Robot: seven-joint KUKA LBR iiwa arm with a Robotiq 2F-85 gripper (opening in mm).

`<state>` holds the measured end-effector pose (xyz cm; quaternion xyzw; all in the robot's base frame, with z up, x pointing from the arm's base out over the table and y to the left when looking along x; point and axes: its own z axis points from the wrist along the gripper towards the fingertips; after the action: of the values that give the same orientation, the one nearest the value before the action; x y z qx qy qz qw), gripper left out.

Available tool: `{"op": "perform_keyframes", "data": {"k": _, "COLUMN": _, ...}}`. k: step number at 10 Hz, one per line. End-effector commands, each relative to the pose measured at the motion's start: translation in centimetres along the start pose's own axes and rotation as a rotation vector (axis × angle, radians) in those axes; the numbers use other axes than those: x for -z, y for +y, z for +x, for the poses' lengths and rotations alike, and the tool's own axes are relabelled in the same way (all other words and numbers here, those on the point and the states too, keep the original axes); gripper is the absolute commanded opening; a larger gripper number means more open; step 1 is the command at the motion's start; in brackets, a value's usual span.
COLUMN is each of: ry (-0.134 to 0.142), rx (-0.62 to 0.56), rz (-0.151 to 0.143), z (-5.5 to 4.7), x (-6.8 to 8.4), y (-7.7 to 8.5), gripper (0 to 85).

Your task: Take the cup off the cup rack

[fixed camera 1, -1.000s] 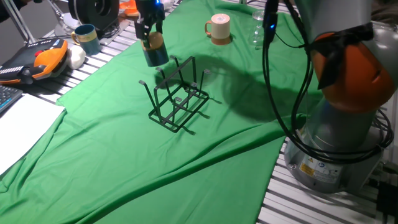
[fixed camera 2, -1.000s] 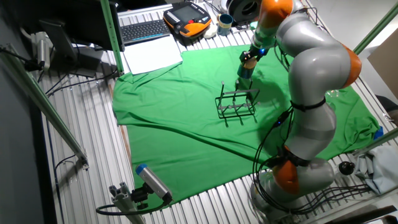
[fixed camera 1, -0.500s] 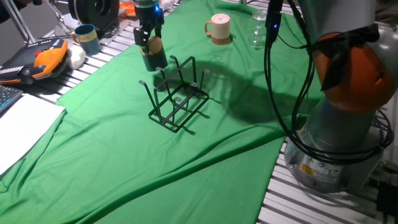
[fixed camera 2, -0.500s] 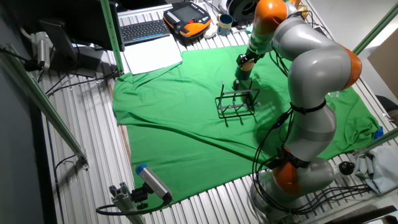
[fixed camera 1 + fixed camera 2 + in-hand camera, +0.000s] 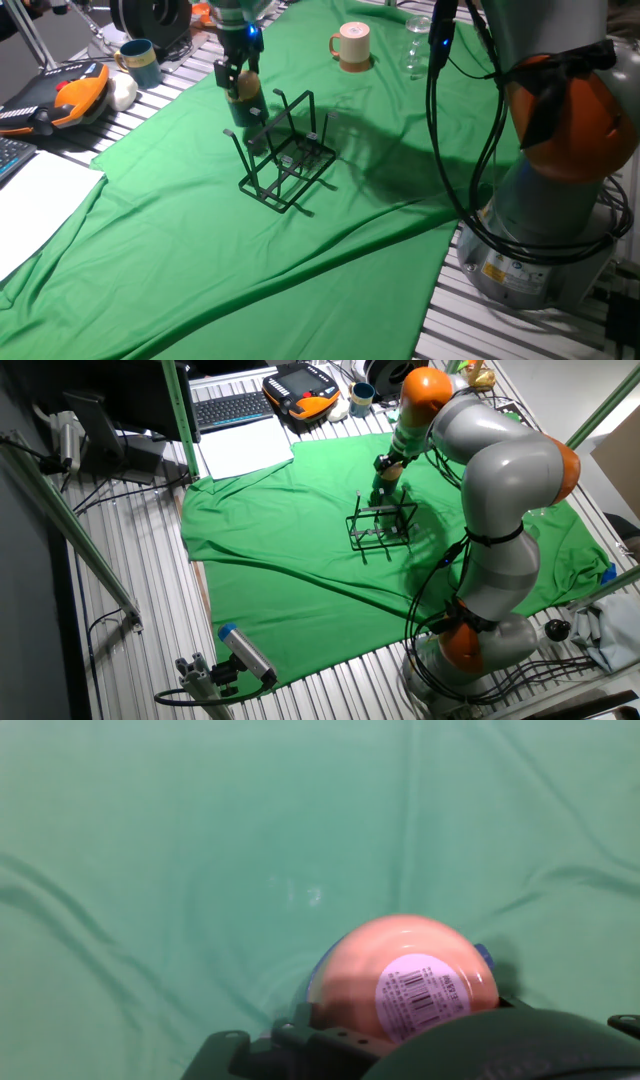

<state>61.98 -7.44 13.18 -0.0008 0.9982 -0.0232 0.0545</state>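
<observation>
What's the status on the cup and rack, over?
Gripper jaws shut on the cup. Cup off the cup rack, low over the green cloth beside it. Nothing in the way.

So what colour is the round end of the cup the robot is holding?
Peachy tan, with a white barcode sticker on the cup. The hand view shows it best.

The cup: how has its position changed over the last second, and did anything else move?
The tool, still shut on the cup, carried it lower toward the green cloth beside the cup rack, shifting slightly toward the rack. The hand view shows the cloth close under the cup. The rack and the cream mug stayed put.
</observation>
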Motion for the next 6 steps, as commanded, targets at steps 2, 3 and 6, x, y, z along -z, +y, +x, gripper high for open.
{"op": "perform_keyframes", "data": {"k": 2, "ry": -0.016, "rx": -0.008, "rz": 0.002, "z": 0.42, "x": -1.04, "y": 0.73, "gripper": 51.0}}
{"op": "perform_keyframes", "data": {"k": 3, "ry": -0.014, "rx": -0.008, "rz": -0.002, "z": 0.4, "x": -1.05, "y": 0.71, "gripper": 51.0}}
{"op": "perform_keyframes", "data": {"k": 6, "ry": -0.028, "rx": -0.008, "rz": 0.008, "z": 0.47, "x": -1.23, "y": 0.89, "gripper": 51.0}}
